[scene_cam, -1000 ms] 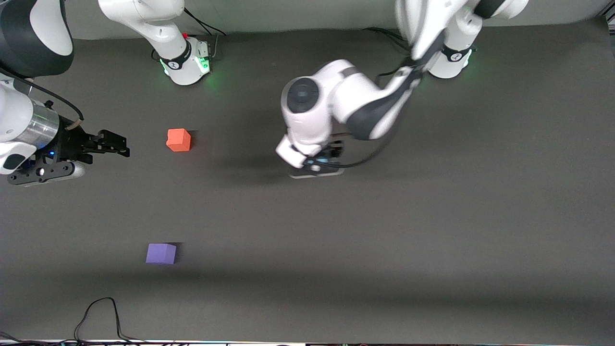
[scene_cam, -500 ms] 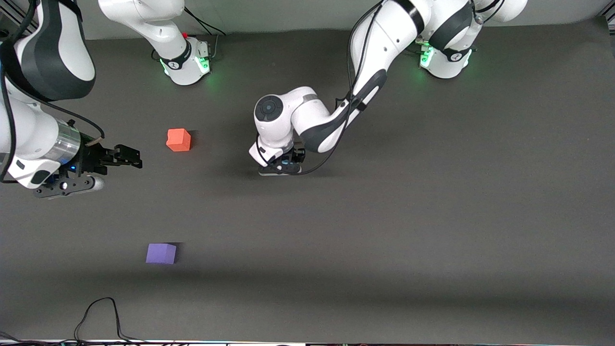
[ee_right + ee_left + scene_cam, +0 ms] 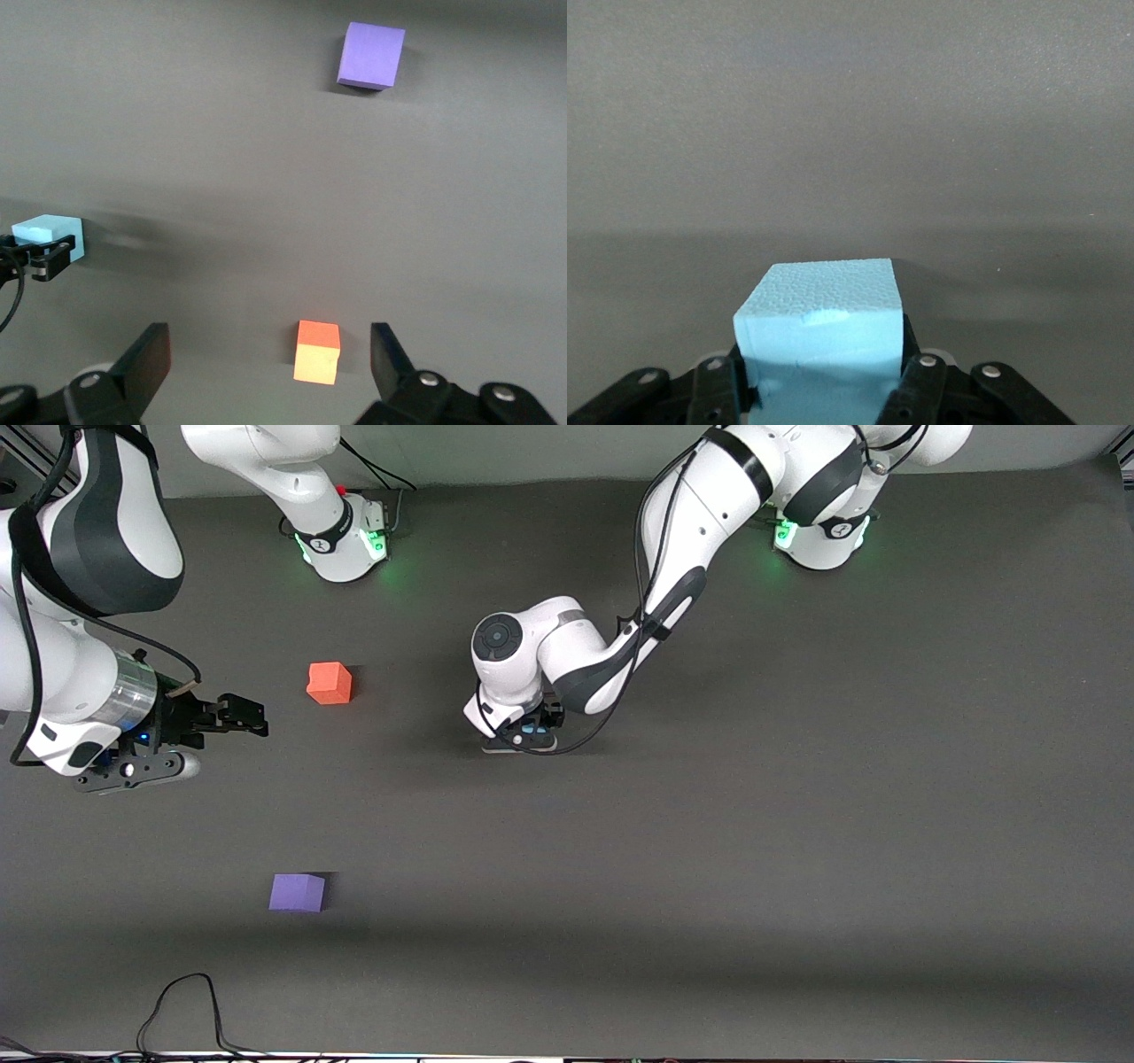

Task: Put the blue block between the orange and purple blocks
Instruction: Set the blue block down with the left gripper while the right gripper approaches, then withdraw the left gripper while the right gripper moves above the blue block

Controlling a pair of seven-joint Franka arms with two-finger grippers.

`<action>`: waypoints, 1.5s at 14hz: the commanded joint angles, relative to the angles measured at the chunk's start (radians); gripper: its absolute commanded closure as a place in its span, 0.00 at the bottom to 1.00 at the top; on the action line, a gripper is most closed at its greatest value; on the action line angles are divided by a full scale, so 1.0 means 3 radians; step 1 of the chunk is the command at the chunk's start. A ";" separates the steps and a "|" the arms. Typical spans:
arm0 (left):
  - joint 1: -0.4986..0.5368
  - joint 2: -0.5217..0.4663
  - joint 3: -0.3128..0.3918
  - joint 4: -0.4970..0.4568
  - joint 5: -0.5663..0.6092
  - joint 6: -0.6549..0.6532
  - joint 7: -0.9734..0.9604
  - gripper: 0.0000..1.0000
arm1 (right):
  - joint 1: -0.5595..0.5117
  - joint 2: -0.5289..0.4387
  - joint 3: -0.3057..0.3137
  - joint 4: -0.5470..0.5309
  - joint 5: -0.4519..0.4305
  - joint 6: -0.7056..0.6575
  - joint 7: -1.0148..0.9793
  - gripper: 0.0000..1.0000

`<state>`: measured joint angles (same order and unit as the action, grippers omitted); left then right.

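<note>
The blue block is a light sky-blue foam cube between the fingers of my left gripper, which is opening. In the front view this gripper hangs low over the middle of the table, with only a sliver of the blue block showing. The orange block sits toward the right arm's end. The purple block lies nearer to the front camera than the orange block. My right gripper is open and empty beside the orange block. Its wrist view also shows the purple block and the blue block.
The dark grey table mat carries nothing else. A black cable loops at the edge nearest the front camera. The arm bases stand along the farthest edge.
My left arm has swung toward the right arm's end with the blue block and has nearly stopped. My right gripper has drifted toward the table's middle.
</note>
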<state>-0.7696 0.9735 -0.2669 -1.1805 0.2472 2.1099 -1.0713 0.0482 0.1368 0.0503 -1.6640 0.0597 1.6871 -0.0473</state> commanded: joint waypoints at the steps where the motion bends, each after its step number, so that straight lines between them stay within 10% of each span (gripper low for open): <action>1: -0.0053 0.0018 0.0041 0.0110 0.0096 -0.0058 -0.0039 0.00 | 0.0100 -0.0011 -0.0014 -0.0037 0.0062 0.0052 -0.0021 0.00; 6: 0.0202 -0.0482 -0.0056 0.0110 -0.0030 -0.0630 0.0124 0.00 | 0.0161 0.0009 -0.0014 -0.0047 0.0062 0.0032 -0.0021 0.00; 14: 0.2133 -0.2103 -0.0210 -0.1075 -0.0931 -0.1396 0.2074 0.00 | 0.0865 0.0030 -0.0014 -0.0119 0.0082 0.0057 0.0693 0.00; 21: 0.3531 -0.2574 -0.0184 -0.1076 -0.0870 -0.1935 0.3371 0.00 | 0.1817 0.0229 -0.0014 -0.0496 0.0159 0.0680 0.1609 0.00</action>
<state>0.2369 0.2792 -0.3065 -1.4582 -0.0112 1.5481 -0.1045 0.5547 0.1959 0.0602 -1.7509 0.0889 1.8169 0.3963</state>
